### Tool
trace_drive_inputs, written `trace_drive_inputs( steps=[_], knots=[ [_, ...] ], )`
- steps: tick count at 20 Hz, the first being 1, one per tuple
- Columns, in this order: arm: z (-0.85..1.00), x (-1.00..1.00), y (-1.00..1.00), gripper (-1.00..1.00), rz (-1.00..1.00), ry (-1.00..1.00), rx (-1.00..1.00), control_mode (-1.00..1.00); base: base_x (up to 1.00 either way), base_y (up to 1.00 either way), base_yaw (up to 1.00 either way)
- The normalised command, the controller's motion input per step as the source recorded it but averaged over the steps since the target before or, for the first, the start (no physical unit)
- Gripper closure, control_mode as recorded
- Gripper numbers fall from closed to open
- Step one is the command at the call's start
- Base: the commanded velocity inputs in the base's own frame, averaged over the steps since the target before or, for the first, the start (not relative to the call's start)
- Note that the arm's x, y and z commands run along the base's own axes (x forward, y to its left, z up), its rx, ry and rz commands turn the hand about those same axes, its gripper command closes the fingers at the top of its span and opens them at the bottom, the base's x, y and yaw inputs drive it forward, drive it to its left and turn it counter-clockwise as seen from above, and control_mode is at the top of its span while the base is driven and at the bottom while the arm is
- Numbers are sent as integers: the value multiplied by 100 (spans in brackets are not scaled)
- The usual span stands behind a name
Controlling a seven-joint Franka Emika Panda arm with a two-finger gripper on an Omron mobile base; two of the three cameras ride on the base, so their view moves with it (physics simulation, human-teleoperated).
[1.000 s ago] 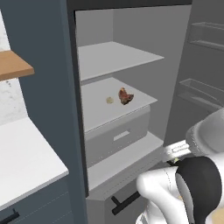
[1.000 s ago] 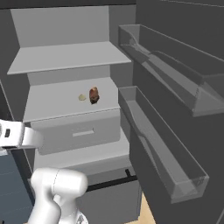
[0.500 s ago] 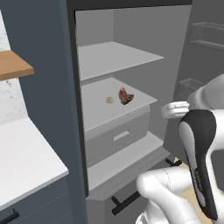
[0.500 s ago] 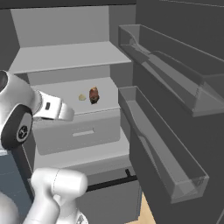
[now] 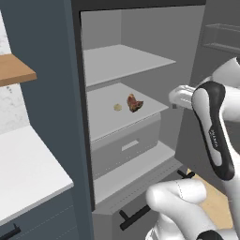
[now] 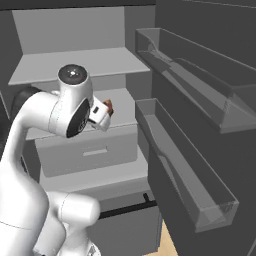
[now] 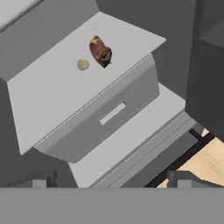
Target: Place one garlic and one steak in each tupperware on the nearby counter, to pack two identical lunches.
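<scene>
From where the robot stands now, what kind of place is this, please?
Most likely a kitchen, in front of an open fridge. Inside are grey shelves, a steak and a garlic on the middle shelf, and a drawer below it. The open door carries clear bins, and a white counter stands beside.

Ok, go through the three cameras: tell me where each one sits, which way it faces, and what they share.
Left base view: behind the arm's left, facing the open fridge; white arm at right, steak and garlic on the middle shelf.
Right base view: behind the arm's right, facing the shelves and door bins; the arm hides most of the steak.
Hand view: above, looking down at the shelf; open gripper at bottom.
Shared: steak, shelf, drawer.
</scene>
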Motion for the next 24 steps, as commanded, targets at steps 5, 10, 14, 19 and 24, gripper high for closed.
trace_drive_inputs(
  steps=[5,10,14,19,24],
  knots=[
    [-61,95,13,-100,-23,0,6,-100,0,0,0],
    [-28,100,5,-100,-18,0,0,-100,0,0,0],
    [0,96,0,-100,-9,3,0,-100,0,0,0],
    [-5,62,0,-100,-4,0,0,-100,0,0,0],
    [-9,53,10,-100,0,-1,2,-100,0,0,0]
  ],
)
